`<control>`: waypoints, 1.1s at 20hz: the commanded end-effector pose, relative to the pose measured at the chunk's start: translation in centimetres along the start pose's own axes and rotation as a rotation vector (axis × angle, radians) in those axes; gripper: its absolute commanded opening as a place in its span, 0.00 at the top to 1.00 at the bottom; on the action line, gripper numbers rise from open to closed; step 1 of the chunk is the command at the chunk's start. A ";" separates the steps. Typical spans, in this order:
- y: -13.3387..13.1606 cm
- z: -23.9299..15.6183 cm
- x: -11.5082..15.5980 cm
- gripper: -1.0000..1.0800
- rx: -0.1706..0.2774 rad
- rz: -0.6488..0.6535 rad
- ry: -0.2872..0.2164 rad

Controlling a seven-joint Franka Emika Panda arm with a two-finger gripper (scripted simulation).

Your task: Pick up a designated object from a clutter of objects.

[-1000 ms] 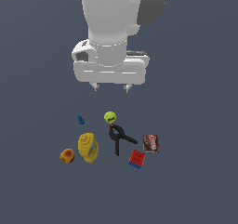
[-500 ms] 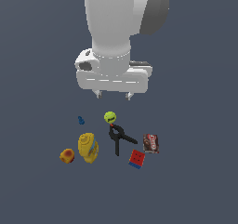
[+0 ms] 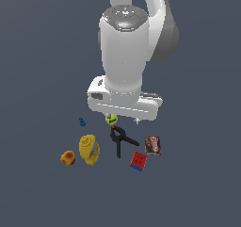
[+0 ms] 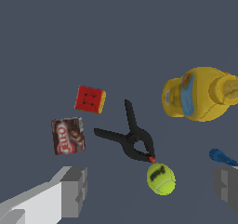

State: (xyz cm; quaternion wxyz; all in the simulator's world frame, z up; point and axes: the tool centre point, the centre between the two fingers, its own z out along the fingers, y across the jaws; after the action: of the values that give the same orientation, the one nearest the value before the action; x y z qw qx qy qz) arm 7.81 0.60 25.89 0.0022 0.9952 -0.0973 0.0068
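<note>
A: Where is the thing we want?

B: The small puzzle cube with a red face and a blue side lies on the flat dark grey bench, at the edge of the clutter nearest the exterior camera. In the wrist view its red gridded face and a thin strip of a yellow side show. Nothing touches it.

A: What lies around it?

B: Just beside it sits the flat dark red-brown packet with white lettering; the two are close but apart. On its other side is the black spring clamp with an orange tip, handles splayed towards the cube. Past the clamp's nose rests the yellow-green tennis ball, very near the clamp. Farther towards the exterior view's left lie the yellow plastic bottle with a blue label on its side, the small orange-red fruit and the tiny blue piece.

A: And the tool?

B: The white two-fingered tool hangs over the ball end of the clutter, not over the cube. Its grey fingers stand wide apart with nothing between them; it holds nothing.

A: So how far along are we?

B: Early, I judge. No grasp has been made and the cube lies untouched. What is left: bring the tool across above the cube, lower it, close on the cube without catching the packet or clamp handle, and lift.
</note>
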 end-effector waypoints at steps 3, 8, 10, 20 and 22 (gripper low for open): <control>-2.0 3.5 2.0 0.04 -0.001 0.053 -0.003; -4.3 7.8 3.8 0.04 -0.002 0.113 -0.006; -5.2 9.6 4.4 0.04 -0.001 0.136 -0.007; -8.1 16.0 5.8 0.04 0.001 0.217 -0.013; -8.4 16.7 5.8 0.04 0.001 0.225 -0.013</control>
State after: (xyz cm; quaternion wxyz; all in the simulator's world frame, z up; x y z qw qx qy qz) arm 15.22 7.43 9.82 0.0006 0.9789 -0.2045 -0.0001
